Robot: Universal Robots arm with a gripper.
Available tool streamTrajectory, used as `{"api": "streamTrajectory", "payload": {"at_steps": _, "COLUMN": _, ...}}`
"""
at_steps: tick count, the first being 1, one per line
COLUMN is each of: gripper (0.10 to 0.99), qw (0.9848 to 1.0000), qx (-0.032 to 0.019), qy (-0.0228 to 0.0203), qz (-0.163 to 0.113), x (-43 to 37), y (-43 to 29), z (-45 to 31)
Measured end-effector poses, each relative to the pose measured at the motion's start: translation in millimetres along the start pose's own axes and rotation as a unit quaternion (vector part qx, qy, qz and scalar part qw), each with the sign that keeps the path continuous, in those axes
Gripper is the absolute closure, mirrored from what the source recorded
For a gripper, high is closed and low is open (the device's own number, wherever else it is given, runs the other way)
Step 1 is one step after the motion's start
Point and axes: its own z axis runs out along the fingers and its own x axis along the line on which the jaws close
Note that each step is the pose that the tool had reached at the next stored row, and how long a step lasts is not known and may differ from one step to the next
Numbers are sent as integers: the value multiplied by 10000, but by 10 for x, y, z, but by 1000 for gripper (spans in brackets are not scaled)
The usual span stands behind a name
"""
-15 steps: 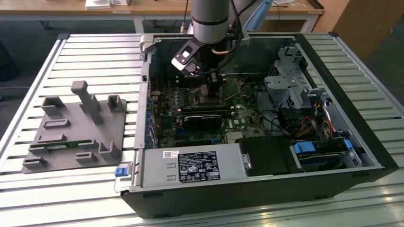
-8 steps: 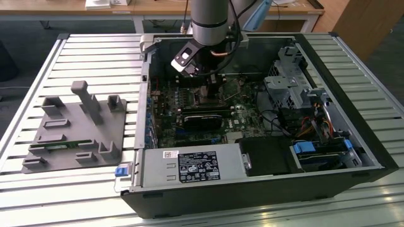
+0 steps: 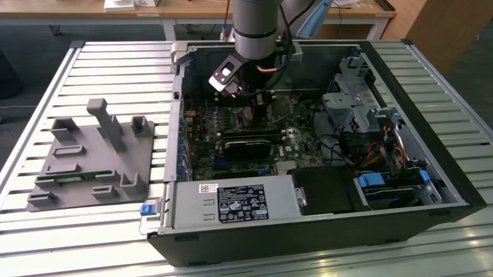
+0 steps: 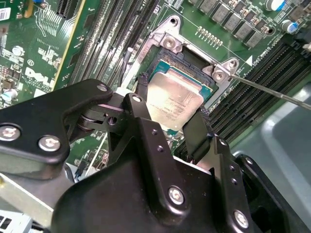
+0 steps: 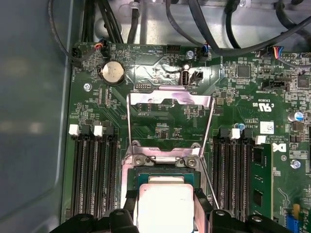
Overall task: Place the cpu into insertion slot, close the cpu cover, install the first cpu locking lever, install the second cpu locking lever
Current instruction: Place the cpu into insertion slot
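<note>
"Four steps on the sheet. Which is in hand?" asks A.

"The first, by my reading," says B. "Largest down: the case (image 3: 308,245) lies open on its side, black sheet steel. The board (image 5: 243,97) inside is green laminate, matt, crowded with long black connectors (image 5: 92,179). The gripper (image 4: 172,104) is black and hard-edged, built of bolted links. Its fingers (image 4: 194,136) are clamped on two opposite edges of the cpu (image 4: 172,99)."

"Where does the cpu sit?"

"Over the slot (image 5: 163,171), within its black square frame. Seated or a shade proud: cannot tell. Flat square chip, dull grey metal face, green rim."

"And the cover?"

"The cover (image 5: 146,97) stands swung up off the slot: thin bright steel frame, window cut through, board visible through it. Not yet closed. One lever (image 4: 272,91), a thin stiff wire, angles away from the slot's corner, not hooked down as far as I see."

"What does the move call for?"

"Judgement only: chip square to the frame and level, lowered with no sideways push. Slot contacts are likely fragile, and a smooth metal face in hard fingers may slip, so a tilt could bind a corner."
</note>
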Motion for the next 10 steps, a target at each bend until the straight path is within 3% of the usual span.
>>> {"api": "streamTrajectory", "payload": {"at_steps": 10, "gripper": 545, "qw": 10000, "qx": 5, "qy": -2, "qz": 26, "x": 0, "y": -10, "z": 63}}
